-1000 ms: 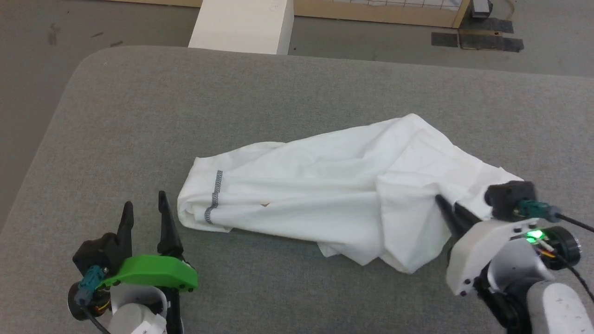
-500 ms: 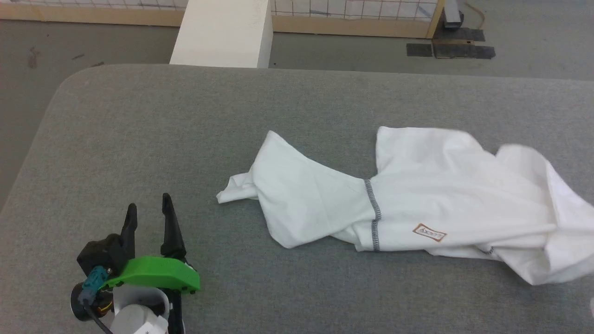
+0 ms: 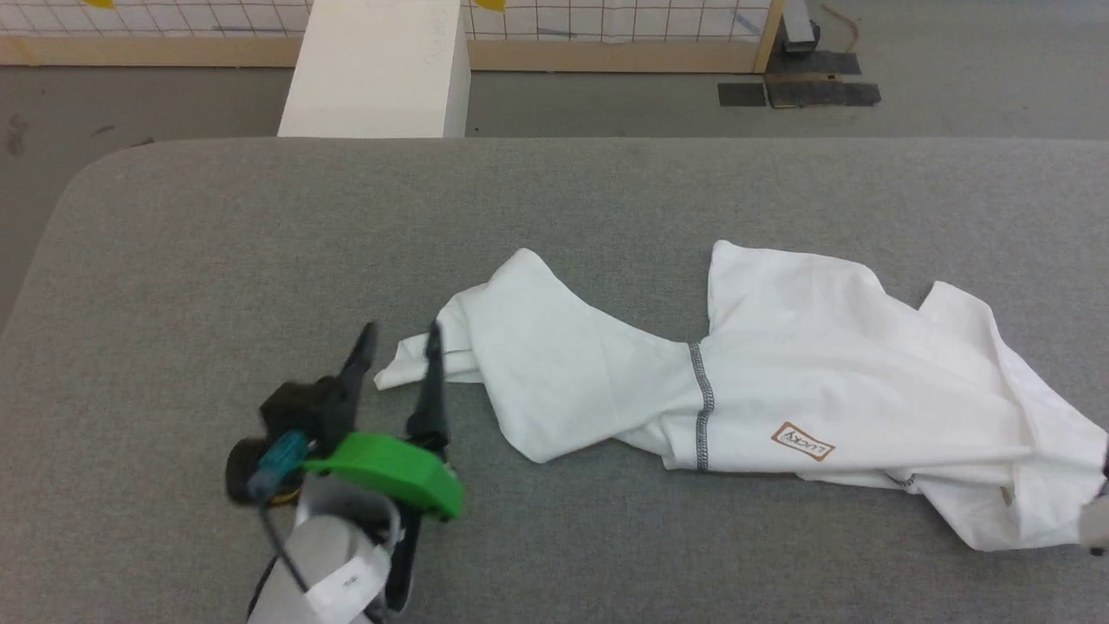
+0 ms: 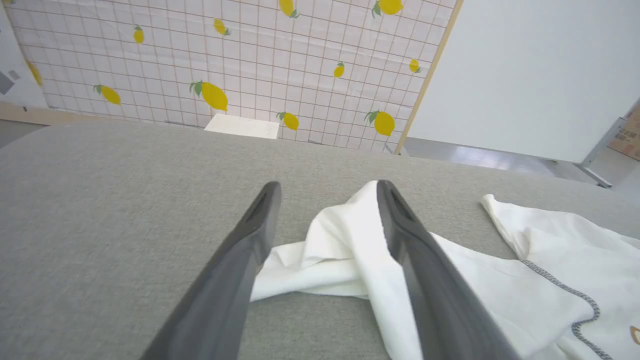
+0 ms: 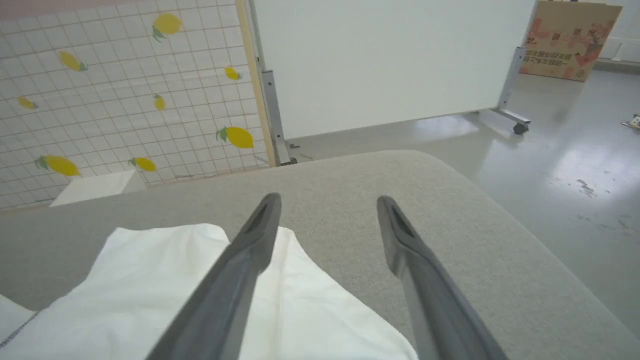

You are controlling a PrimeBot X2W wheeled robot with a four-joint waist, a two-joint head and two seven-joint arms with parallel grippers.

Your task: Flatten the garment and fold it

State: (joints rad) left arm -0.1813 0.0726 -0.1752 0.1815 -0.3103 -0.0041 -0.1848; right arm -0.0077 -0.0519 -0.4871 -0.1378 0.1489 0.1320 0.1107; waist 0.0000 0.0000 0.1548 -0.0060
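The white garment [image 3: 780,390] lies crumpled lengthways across the grey padded table [image 3: 217,260], with a dark zigzag seam [image 3: 702,407] and a brown label patch [image 3: 801,442] facing up. My left gripper [image 3: 400,334] stands open at the garment's narrow left end. In the left wrist view that cloth end [image 4: 325,255] lies between and under the spread fingers of the left gripper [image 4: 328,184]. My right gripper [image 5: 328,200] is open with nothing between its fingers, and a corner of the garment [image 5: 150,280] lies on the table beneath its left finger.
A white box [image 3: 372,69] stands on the floor beyond the table's far edge, before a lemon-patterned grid screen [image 4: 225,65]. The table's rounded right corner [image 5: 450,175] drops to a grey floor. A white wheeled partition [image 5: 390,55] stands behind.
The garment was swung out to the right and now lies longer with the label up. The right gripper has opened and let go. The left gripper has moved forward-right to the garment's left end. The head camera shifted.
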